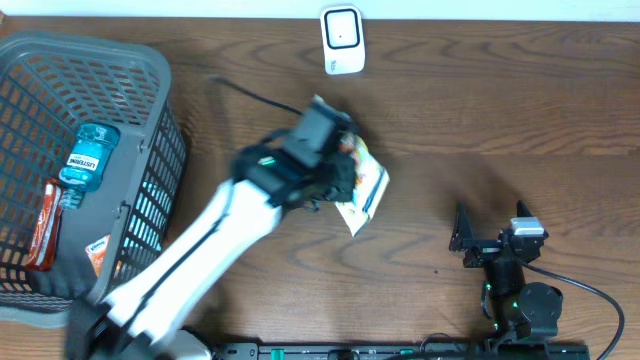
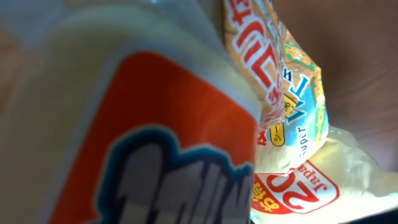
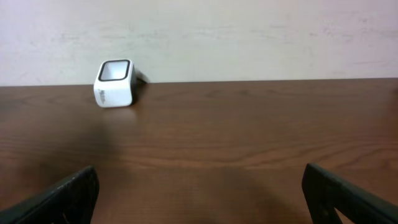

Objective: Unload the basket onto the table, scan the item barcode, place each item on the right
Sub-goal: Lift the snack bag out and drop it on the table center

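The item, a yellow and orange snack packet (image 1: 368,190), hangs over the middle of the table with my left gripper (image 1: 343,155) shut on its upper end. In the left wrist view the packet (image 2: 292,93) fills the frame with blurred orange and blue print up close, and the fingers are hidden behind it. No barcode shows in any view. The white scanner (image 1: 341,38) with its dark window stands at the table's far edge, beyond the packet. My right gripper (image 1: 490,215) hovers well above the table at the front right, open with nothing between its fingers (image 3: 68,196), facing the scanner (image 3: 115,83).
A grey mesh basket (image 1: 150,60) stands at the left, holding a blue bottle (image 1: 90,155) and an orange-red packet (image 1: 45,225). A black cable (image 1: 255,97) runs across the table behind the left arm. A pale wall (image 3: 249,37) backs the table.
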You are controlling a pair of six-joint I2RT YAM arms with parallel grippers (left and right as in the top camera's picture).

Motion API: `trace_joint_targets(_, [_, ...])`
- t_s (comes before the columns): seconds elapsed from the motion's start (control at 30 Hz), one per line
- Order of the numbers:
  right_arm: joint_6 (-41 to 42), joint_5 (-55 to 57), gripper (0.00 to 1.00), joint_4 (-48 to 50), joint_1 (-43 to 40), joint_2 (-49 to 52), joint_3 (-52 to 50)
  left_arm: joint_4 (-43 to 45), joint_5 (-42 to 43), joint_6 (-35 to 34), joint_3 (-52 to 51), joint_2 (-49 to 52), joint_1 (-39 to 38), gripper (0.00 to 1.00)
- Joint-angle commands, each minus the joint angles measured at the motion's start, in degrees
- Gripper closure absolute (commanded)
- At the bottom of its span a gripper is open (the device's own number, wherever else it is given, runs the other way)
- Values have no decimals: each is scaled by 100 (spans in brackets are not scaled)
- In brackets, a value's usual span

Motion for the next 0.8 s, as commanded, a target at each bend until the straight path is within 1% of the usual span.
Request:
trace_joint_targets(0.0, [-9, 4, 1, -22, -28, -11, -9, 28, -369, 629, 42, 986, -203, 93])
trace_joint_targets(0.17, [-9, 4, 1, -22, -31, -11, -9, 26, -411, 629, 42, 2004, -219, 93])
trace_joint_targets(0.2, [-9, 4, 1, -22, -31, -11, -9, 26, -411, 627, 42, 2083, -219, 86])
trace_joint_targets(0.23, [-9, 4, 1, -22, -31, -11, -9, 22, -411, 627, 42, 2100, -216, 58])
trace_joint_targets(0.3, [-9, 4, 1, -22, -31, -11, -9, -57, -411, 627, 87, 2044, -210, 13])
trace_joint_targets(0.37, [-9, 4, 1, -22, -31, -11, -9, -260, -413, 627, 243, 1934, -188, 7])
trace_joint_targets(0.4, [-9, 4, 1, -22, -28, -11, -9, -385, -413, 627, 352, 1845, -184, 6])
trace_joint_targets(0.5, [-9, 4, 1, -22, -28, -11, -9, -601, -411, 627, 658, 1449, -179, 6])
trace_joint_targets(0.57, [-9, 4, 1, -22, -31, -11, -9, -485, -413, 621, 710, 1075, -179, 7])
trace_joint_targets(0.6, [-9, 4, 1, -22, -31, -11, -9, -389, -411, 599, 710, 929, -179, 22])
trace_joint_targets(0.7, [-9, 4, 1, -22, -28, -11, -9, -94, -413, 562, 710, 743, -181, 73])
trace_joint_targets(0.73, [-9, 4, 1, -22, -28, -11, -9, -4, -413, 562, 708, 745, -181, 79])
trace_joint_targets(0.77, [-9, 4, 1, -22, -28, -11, -9, 79, -415, 562, 682, 780, -179, 81])
